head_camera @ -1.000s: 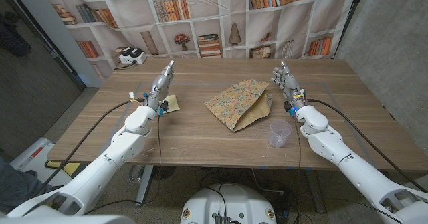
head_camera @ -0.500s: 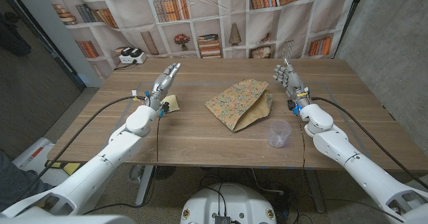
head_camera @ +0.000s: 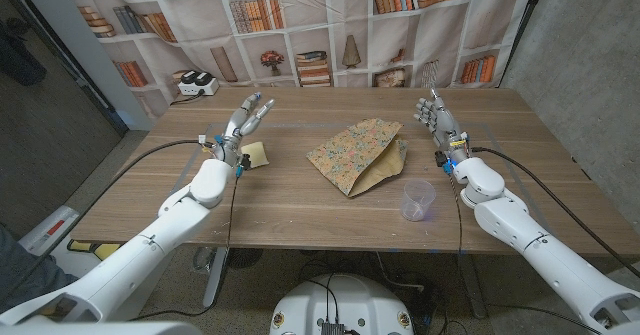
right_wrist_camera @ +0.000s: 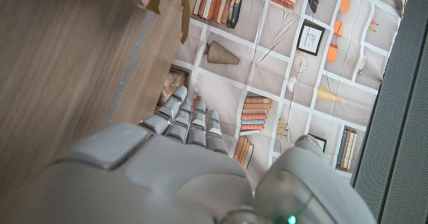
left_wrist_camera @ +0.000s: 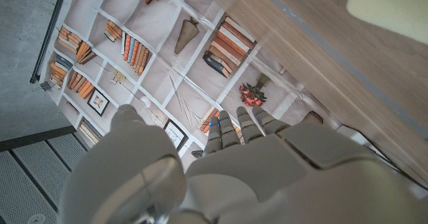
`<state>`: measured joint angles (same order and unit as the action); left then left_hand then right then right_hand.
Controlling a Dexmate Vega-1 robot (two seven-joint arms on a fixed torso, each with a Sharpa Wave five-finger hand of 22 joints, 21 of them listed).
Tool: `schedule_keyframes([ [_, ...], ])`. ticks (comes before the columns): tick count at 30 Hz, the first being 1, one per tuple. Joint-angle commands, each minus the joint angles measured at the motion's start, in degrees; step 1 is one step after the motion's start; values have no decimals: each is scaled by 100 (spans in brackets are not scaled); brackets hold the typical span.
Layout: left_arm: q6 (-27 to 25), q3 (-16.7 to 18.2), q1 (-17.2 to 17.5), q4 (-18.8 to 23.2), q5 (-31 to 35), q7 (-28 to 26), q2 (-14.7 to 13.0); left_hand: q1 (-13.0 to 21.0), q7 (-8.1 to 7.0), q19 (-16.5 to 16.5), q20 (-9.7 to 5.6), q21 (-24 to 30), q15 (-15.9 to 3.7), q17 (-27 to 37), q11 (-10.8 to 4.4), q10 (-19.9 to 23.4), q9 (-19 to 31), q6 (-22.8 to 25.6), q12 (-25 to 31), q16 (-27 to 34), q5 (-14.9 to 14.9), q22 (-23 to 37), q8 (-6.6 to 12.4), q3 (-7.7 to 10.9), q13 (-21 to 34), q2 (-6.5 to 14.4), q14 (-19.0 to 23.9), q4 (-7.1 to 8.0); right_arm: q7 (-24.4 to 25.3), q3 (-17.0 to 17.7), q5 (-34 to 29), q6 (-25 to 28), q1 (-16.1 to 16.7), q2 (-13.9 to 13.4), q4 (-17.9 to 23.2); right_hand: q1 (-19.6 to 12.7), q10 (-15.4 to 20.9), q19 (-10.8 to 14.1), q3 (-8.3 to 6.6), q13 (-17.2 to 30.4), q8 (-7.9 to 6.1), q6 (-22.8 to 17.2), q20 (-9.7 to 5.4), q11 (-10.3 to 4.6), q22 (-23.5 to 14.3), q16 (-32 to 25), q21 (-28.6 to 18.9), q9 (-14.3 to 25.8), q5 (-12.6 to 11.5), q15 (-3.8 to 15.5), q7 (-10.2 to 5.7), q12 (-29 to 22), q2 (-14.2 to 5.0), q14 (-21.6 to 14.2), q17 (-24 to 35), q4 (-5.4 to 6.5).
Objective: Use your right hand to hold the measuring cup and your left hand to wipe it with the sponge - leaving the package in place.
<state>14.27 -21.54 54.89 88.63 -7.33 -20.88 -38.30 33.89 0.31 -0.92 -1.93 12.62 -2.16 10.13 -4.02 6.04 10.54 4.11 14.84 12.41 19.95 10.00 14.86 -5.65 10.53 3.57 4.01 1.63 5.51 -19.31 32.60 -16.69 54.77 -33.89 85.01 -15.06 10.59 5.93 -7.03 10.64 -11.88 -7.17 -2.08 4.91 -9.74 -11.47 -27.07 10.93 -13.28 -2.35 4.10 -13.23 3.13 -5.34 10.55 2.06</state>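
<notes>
Both robot hands are released, fingers spread; bring your right robot hand (head_camera: 438, 120) down beside the measuring cup (head_camera: 417, 199); left robot hand (head_camera: 245, 123) takes the sponge (head_camera: 254, 154); avoid the package (head_camera: 358, 153).

White device (head_camera: 196, 83) at wooden table's (head_camera: 300, 195) far-left corner

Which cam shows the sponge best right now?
Head view. The sponge lies whole on the table, just beside the left hand's wrist, apart from the package. The left wrist view catches only a pale yellow corner at the frame edge. In the right wrist view I can't make it out.
</notes>
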Motion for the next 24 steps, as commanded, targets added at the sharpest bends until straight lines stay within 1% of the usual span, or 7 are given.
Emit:
schedule_keyframes([
  [1,-406,152,194,321,562,-543,-201,99,11,76,-145,43,-75,7,-20,133,9,142,32,27,12,22,52,-14,16,-14,135,-50,163,55,-64,42,153,-55,230,12,56,55,14,14,-24,-54,-216,-12,-25,-42,-1,12,-30,27,19,-48,15,-52,6,19],
  [9,-875,226,278,534,871,-762,-362,214,-17,131,-146,32,-129,7,-27,286,10,266,34,50,21,24,50,-15,18,-27,337,-110,243,29,-109,92,169,-22,293,8,67,68,17,14,-25,-74,-215,-8,-26,-38,19,10,-34,27,9,-46,6,-68,6,15],
  [11,-1037,230,293,586,988,-859,-390,338,-60,136,-135,9,-163,5,-75,436,11,407,45,44,29,24,66,-7,20,-44,442,-178,254,21,-106,107,169,-7,296,7,67,75,17,14,-24,-77,-216,-12,-26,-36,22,10,-35,25,8,-44,5,-68,6,14],
  [14,-1368,199,298,670,1283,-1106,-404,690,-165,188,-127,-27,-302,-4,-218,760,12,835,46,39,55,23,132,4,22,-129,737,-381,306,6,-140,129,173,10,315,6,67,78,19,14,-24,-83,-216,-11,-27,-33,29,10,-36,23,6,-42,3,-68,6,13],
  [18,-1735,170,293,775,1442,-1203,-424,953,-259,282,-128,-30,-431,-9,-313,1133,13,1198,79,63,60,27,181,13,23,-169,1073,-520,341,-8,-160,132,178,36,333,3,67,82,20,14,-27,-98,-213,-5,-27,-28,38,9,-38,22,6,-39,0,-67,6,11],
  [22,-2049,100,258,832,1603,-1277,-437,1050,-297,283,-134,-47,-450,-9,-375,1330,13,1450,89,57,58,30,225,7,23,-178,1212,-565,361,-13,-171,97,188,67,341,1,59,88,22,14,-25,-105,-210,-11,-27,-24,49,9,-40,25,-3,-33,-3,-69,6,8],
  [24,-2256,58,238,888,1689,-1304,-442,1085,-297,269,-141,-58,-458,-8,-348,1415,13,1555,89,57,57,32,240,4,23,-175,1281,-578,350,-5,-150,73,197,80,348,0,56,91,23,14,-26,-115,-208,-8,-28,-21,56,9,-41,24,-2,-30,-5,-70,6,7],
])
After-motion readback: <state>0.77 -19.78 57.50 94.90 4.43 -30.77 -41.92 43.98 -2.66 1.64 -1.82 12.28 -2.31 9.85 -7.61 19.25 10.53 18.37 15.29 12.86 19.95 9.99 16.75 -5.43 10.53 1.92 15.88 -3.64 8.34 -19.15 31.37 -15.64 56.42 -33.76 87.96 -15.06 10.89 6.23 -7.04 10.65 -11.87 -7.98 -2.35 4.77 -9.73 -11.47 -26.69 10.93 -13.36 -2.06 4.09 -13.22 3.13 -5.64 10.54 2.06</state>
